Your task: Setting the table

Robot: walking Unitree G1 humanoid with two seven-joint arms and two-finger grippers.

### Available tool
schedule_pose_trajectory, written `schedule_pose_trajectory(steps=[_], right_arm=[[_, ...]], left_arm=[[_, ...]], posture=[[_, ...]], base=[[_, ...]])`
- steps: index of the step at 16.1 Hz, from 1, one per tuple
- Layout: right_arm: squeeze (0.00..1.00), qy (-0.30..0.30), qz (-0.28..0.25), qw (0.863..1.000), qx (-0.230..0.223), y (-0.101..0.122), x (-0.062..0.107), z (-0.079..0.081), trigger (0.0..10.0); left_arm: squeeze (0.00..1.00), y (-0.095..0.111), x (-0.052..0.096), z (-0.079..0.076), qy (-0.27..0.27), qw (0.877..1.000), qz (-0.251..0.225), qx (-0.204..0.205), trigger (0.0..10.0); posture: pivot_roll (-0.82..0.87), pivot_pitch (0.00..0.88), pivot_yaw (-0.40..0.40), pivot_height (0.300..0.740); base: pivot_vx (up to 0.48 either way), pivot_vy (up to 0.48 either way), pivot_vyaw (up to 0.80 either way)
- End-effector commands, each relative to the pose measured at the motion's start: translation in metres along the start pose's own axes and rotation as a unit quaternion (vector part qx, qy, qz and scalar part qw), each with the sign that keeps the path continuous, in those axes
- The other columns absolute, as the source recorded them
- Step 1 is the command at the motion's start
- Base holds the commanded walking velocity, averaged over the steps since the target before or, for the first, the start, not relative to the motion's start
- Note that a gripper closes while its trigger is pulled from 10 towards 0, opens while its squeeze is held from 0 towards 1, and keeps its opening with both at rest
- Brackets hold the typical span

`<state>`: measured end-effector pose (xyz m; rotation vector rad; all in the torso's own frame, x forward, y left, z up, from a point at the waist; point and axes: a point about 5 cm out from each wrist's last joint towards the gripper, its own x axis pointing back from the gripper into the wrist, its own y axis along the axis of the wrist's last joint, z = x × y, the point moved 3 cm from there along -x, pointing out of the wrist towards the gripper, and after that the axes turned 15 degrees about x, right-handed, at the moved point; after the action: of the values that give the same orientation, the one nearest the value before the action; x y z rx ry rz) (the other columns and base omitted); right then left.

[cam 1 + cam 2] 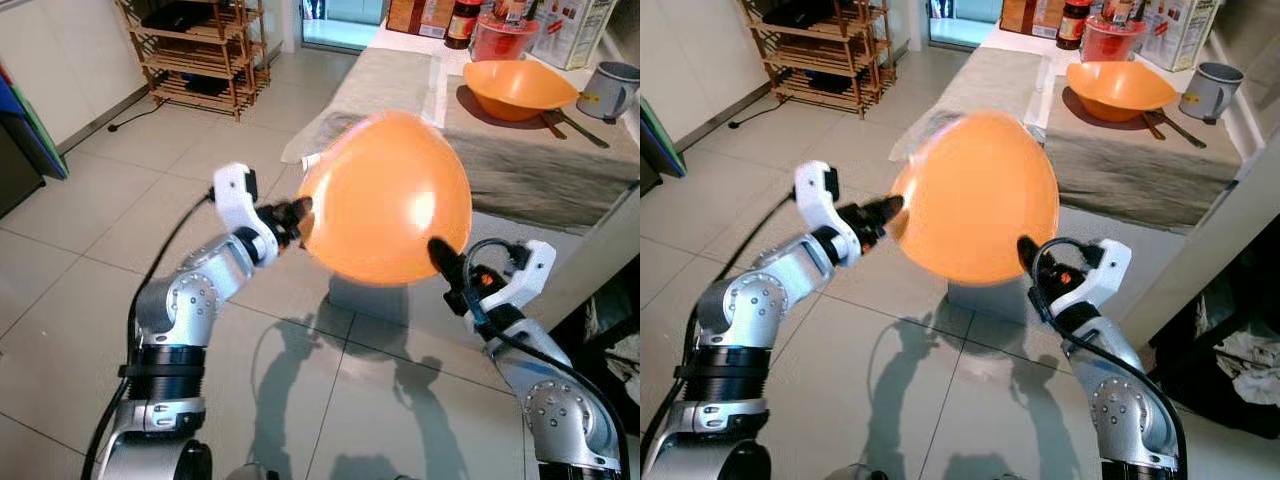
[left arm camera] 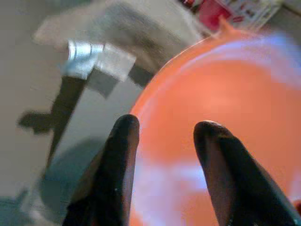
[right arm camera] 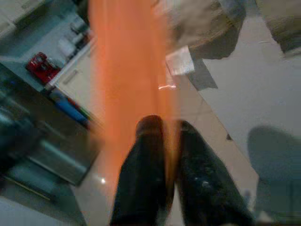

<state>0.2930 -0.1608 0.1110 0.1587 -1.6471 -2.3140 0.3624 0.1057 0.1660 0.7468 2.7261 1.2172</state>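
I hold the orange bowl (image 1: 385, 200) short of the far-right table (image 1: 540, 170), right pincer (image 1: 443, 262) clamping its rim, left pincer (image 1: 297, 215) spread against it.

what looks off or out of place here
The orange bowl is carried upside down above the floor, right pincer pinching its rim, left pincer only pressing its side. On the table a second bowl sits upright, nothing spilled.

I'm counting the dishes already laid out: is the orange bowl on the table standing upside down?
No: in the left eye view the glossy orange plastic bowl on the grey cloth-covered table stands upright, its open hollow facing up.
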Motion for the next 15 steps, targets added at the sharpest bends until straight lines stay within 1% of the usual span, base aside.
schedule_pose_trajectory(steps=[1, 3, 5, 8, 10, 11, 12, 13, 14, 15], right_arm=[[0.0, 0.005, 0.005, 1.0, 0.0, -0.002, 0.001, 0.001, 0.0], [0.0, 0.004, 0.004, 1.0, 0.001, -0.002, 0.001, 0.001, 0.0], [0.0, 0.003, 0.003, 1.0, 0.004, -0.002, 0.001, 0.001, 0.0], [0.0, 0.0, 0.001, 1.0, 0.012, -0.001, 0.001, 0.0, 0.0], [0.0, -0.003, 0.001, 1.0, 0.019, -0.001, 0.002, -0.001, 0.0], [0.0, -0.007, 0.0, 0.999, 0.032, 0.0, 0.002, -0.002, 0.0], [0.0, -0.016, -0.003, 0.998, 0.058, 0.002, 0.003, -0.004, 0.0], [0.0, -0.032, -0.005, 0.993, 0.116, 0.004, 0.004, -0.007, 0.0], [0.0, -0.038, -0.006, 0.99, 0.135, 0.004, 0.004, -0.008, 0.0], [0.0, -0.049, -0.009, 0.988, 0.147, 0.004, 0.005, -0.011, 0.0]], left_arm=[[1.0, 0.003, -0.002, 0.0, -0.003, 1.0, -0.003, -0.019, 10.0], [1.0, 0.004, -0.001, 0.007, 0.006, 0.999, -0.005, -0.033, 10.0], [1.0, 0.005, 0.0, 0.013, 0.009, 0.998, -0.007, -0.059, 10.0], [1.0, 0.001, 0.002, 0.019, 0.016, 0.998, -0.003, -0.061, 10.0], [1.0, 0.0, 0.005, 0.025, 0.021, 0.997, -0.003, -0.081, 10.0], [0.0, 0.0, 0.007, 0.03, 0.028, 0.996, -0.002, -0.089, 10.0], [0.0, -0.001, 0.011, 0.036, 0.037, 0.994, -0.002, -0.103, 10.0], [0.0, -0.002, 0.014, 0.042, 0.048, 0.99, -0.007, -0.135, 10.0], [0.0, -0.002, 0.014, 0.042, 0.051, 0.988, -0.011, -0.146, 10.0], [0.0, -0.003, 0.015, 0.044, 0.056, 0.984, -0.018, -0.168, 10.0]], posture=[[-0.06, 0.049, 0.022, 0.74], [-0.06, 0.046, 0.022, 0.74], [-0.06, 0.044, 0.022, 0.74], [-0.06, 0.047, 0.021, 0.74], [-0.06, 0.05, 0.02, 0.74], [-0.06, 0.052, 0.02, 0.74], [-0.05, 0.054, 0.02, 0.74], [-0.05, 0.053, 0.02, 0.74], [-0.05, 0.053, 0.02, 0.74], [-0.05, 0.051, 0.02, 0.74]], base=[[0.0, 0.0, 0.0], [0.0, 0.0, 0.0], [0.0, 0.0, 0.0], [0.0, 0.0, 0.0], [0.0, 0.0, 0.0], [0.0, 0.0, 0.0], [0.0, 0.0, 0.0], [0.0, 0.0, 0.0], [0.0, 0.0, 0.0], [0.0, 0.0, 0.0]])
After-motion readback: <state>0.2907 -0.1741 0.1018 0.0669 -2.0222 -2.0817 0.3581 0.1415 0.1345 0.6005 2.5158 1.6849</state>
